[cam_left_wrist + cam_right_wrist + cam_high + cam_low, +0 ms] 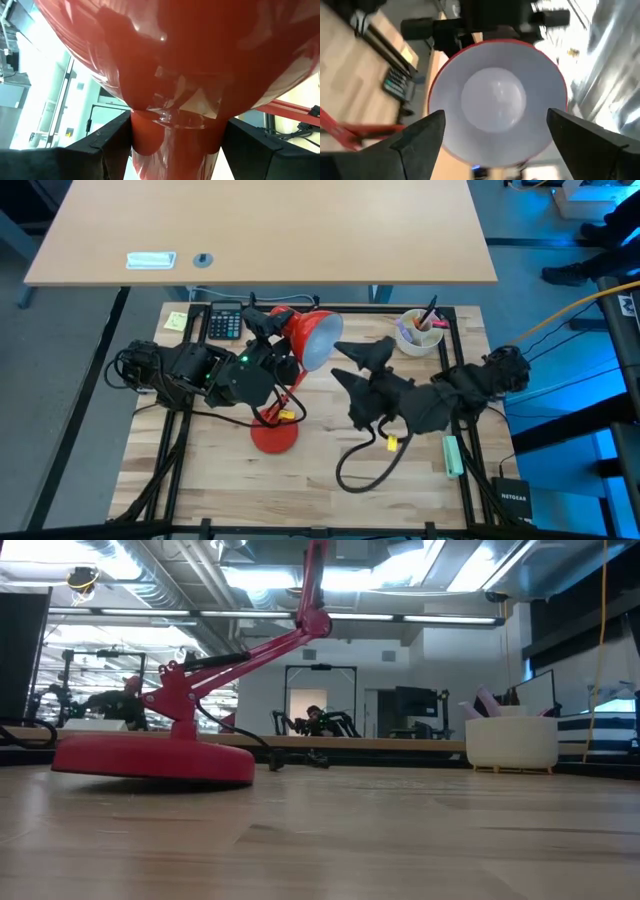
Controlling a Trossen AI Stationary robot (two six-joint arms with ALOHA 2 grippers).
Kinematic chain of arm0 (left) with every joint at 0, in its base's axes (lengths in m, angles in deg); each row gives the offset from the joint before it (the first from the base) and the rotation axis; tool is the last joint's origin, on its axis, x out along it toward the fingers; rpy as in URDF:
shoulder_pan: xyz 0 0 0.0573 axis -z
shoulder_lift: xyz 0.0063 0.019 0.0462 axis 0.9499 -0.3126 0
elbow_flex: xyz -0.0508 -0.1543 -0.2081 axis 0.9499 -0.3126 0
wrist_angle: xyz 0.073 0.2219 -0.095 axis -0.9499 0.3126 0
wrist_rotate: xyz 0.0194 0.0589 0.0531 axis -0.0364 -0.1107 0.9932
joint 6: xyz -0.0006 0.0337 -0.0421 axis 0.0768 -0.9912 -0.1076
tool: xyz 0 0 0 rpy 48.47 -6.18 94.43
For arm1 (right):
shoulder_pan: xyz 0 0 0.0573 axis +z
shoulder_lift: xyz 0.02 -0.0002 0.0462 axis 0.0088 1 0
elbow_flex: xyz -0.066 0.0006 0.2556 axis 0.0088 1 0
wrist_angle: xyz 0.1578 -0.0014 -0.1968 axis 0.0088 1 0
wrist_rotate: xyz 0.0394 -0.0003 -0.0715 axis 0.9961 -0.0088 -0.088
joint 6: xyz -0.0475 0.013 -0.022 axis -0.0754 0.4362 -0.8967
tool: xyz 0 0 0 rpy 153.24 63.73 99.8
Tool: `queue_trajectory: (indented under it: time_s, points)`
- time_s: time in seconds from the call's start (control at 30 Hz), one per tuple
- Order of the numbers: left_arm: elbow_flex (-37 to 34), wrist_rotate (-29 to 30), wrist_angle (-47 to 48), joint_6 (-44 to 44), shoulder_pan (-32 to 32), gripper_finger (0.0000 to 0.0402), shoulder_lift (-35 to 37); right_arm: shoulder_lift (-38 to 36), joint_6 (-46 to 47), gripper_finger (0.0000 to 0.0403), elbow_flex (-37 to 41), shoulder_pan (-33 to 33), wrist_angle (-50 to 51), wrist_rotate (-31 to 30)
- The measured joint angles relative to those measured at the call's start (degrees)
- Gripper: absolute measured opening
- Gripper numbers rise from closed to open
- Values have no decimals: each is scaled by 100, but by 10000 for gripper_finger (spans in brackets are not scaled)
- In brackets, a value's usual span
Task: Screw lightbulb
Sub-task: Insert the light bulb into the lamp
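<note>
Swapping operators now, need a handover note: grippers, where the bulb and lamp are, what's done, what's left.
Left gripper: shut on the neck of the red lamp shade, steadying it.
Right gripper: open, empty, facing the shade's mouth.
Lightbulb: already inside the shade; how far it is threaded cannot be seen.
Lamp base: on the table.
Left: check the bulb's seating, tighten if loose, release.

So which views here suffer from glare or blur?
Left wrist view: the red lamp shade fills the frame, carrying bright reflections. Right wrist view: the lightbulb inside the shade looks soft, and the surroundings are smeared. Low view: ceiling lights glare; the lamp base is sharp.
</note>
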Motion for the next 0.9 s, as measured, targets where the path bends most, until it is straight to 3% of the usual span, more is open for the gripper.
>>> queue_trajectory:
  time_s: [0.27,0.37,0.9]
  points:
    - [2,-24,0,-2,0,251,0,0,-2409,353,-7,-298,-519,468]
    - [2,-33,0,1,0,251,0,0,-2691,353,-7,-450,-261,790]
    - [4,-63,-4,-12,-2,251,0,126,-3048,353,-4,-768,-250,1096]
